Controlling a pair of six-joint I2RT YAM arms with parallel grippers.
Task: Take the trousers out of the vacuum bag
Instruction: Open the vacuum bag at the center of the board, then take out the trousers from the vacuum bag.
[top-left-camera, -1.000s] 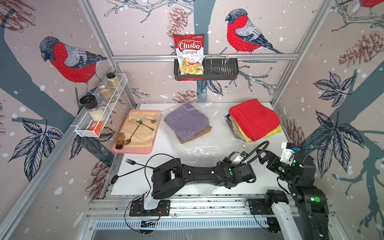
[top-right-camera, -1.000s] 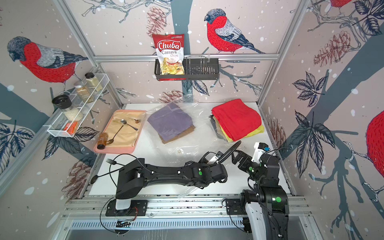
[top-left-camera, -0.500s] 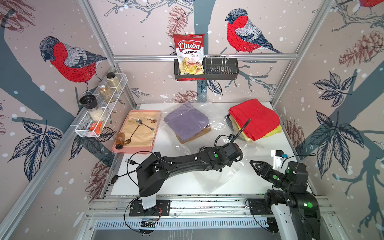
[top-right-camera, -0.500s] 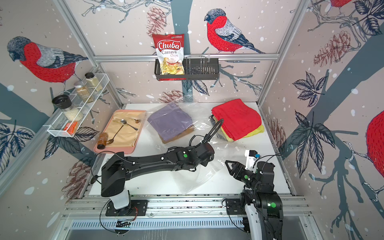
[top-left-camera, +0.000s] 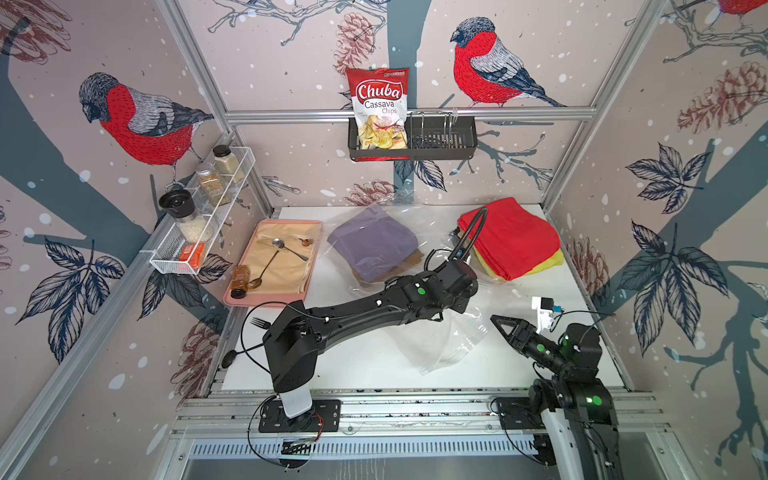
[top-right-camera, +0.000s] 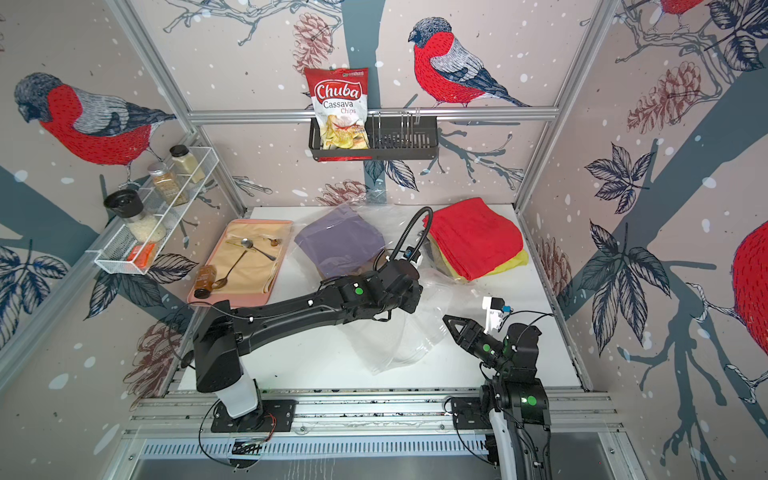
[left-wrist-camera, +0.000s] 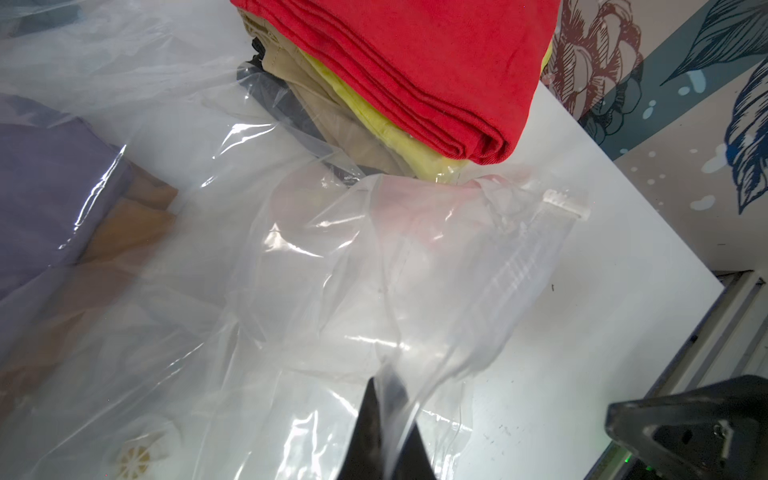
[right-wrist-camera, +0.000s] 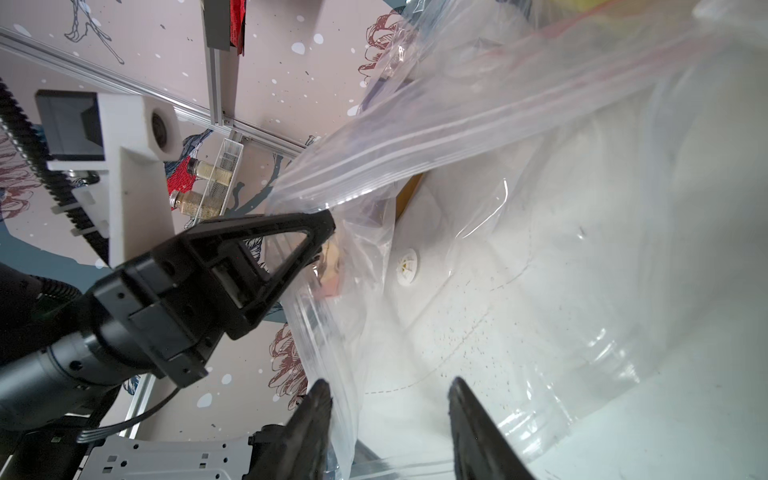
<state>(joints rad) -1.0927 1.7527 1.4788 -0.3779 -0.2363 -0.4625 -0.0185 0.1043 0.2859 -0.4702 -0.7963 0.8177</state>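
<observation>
White tabletop (top-left-camera: 374, 365), bird wallpaper all round. Left gripper (left-wrist-camera: 384, 386) is pinched tight on a fold of the vacuum bag (top-left-camera: 440, 345) mid-table. Right gripper (right-wrist-camera: 388, 381) sits just beside it with its jaws apart. Purple trousers (top-left-camera: 374, 245) lie inside the bag at far middle, and red trousers (top-left-camera: 511, 241) top a stack at far right.

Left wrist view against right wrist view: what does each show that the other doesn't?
Only the left wrist view clearly shows the red trousers topping a stack and the purple trousers inside the bag. Only the right wrist view shows the spice jars and the right gripper open, bag film between its fingers. Both show the bag, its valve, and the left gripper shut on the film.
</observation>
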